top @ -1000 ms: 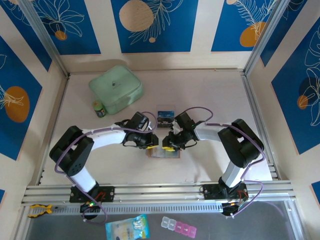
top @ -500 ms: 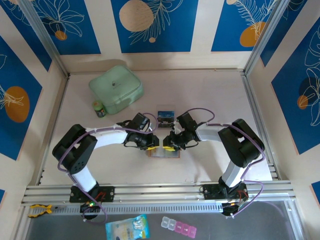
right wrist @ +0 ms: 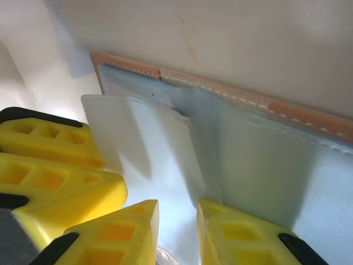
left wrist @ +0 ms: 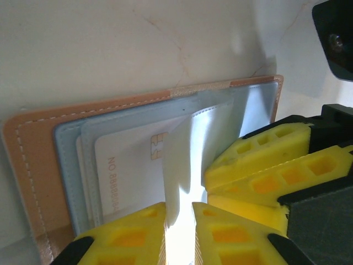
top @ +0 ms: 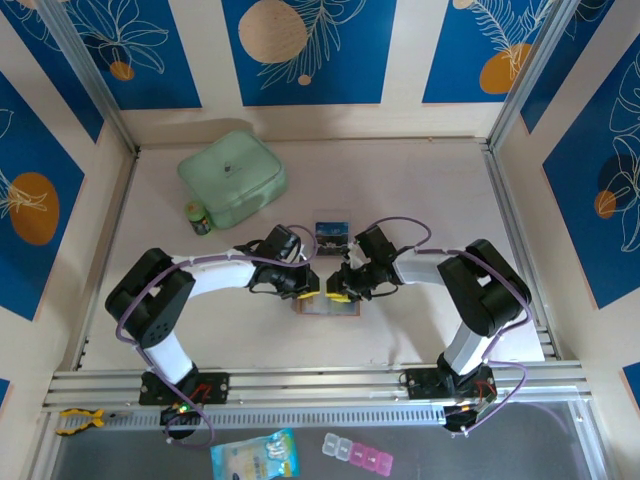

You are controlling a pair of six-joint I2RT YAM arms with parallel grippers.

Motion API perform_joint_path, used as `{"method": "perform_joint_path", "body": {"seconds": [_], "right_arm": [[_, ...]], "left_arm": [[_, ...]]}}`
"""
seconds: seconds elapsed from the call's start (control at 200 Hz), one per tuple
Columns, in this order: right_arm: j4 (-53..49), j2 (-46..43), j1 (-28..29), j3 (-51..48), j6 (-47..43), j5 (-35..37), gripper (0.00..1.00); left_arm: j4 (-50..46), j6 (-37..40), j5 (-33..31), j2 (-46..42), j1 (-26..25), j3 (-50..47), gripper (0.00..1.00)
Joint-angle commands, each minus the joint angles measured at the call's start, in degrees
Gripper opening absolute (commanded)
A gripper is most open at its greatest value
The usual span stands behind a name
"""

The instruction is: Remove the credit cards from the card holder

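We are seeing the card holder [top: 327, 306] lying open on the bench [top: 430, 190], just below the centre of the overhead frame, with both arms meeting over it. The left pincer [left wrist: 179, 208] is clenching a pale inner flap [left wrist: 193, 149] and holding it raised off the pocket. Beside that flap, in the lower middle of the left wrist frame, a white card [left wrist: 127, 165] is sitting in the grey pocket with its printed number facing up. The right pincer [right wrist: 178, 210] is sitting over the holder's right half, its fingers narrowly parted with pale pocket material running between them. We cannot tell whether it is grasping that material or only touching it. One dark blue credit card [top: 331, 232] is lying on the bench just above the holder, apart from it. A mint-green case [top: 232, 177] is resting at the upper left.
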Motion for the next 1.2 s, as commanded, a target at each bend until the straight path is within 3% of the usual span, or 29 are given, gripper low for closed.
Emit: {"method": "perform_joint_path", "body": {"seconds": [0.0,0.525,1.065,1.195], "right_arm": [[0.2,-1.6,-0.3,-1.0,0.8,-1.0,0.26],[-3.2,-9.6,-2.4,-1.6,0.1,0.8,0.26],[-5.8,-14.3,-6.2,-4.1,-1.3,0.7,0.27],[-6.9,-16.1,-7.5,-4.8,-1.8,0.9,0.27]], "left_arm": [[1.2,-0.7,1.7,0.0,-0.7,1.6,0.18],[-0.3,-0.4,2.6,-0.8,-1.6,4.5,0.17],[-0.7,-0.3,3.5,4.0,-4.4,10.2,0.17],[-0.6,-0.7,2.9,4.8,-4.9,11.4,0.22]]}}
